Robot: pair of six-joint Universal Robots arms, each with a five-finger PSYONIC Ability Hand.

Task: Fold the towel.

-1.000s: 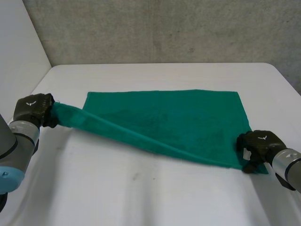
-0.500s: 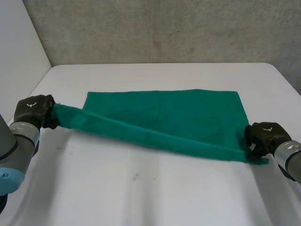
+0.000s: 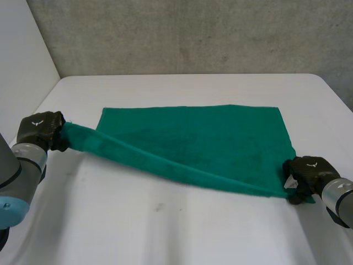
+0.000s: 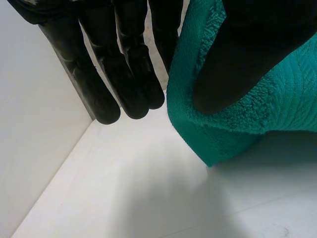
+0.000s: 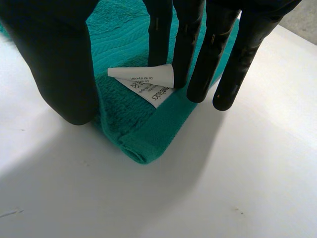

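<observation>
One towel at centre of surface, far edge lying flat. Near edge raised, strung between left hand at near-left corner and right hand at near-right corner. One label beneath right fingers.

White table against grey concrete wall

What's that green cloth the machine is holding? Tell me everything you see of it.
A teal-green terry towel, rectangular, lying mostly flat on the white table. Its near edge is stretched between the left hand, pinching one corner, and the right hand, pinching the other, where a white care label sticks out.
</observation>
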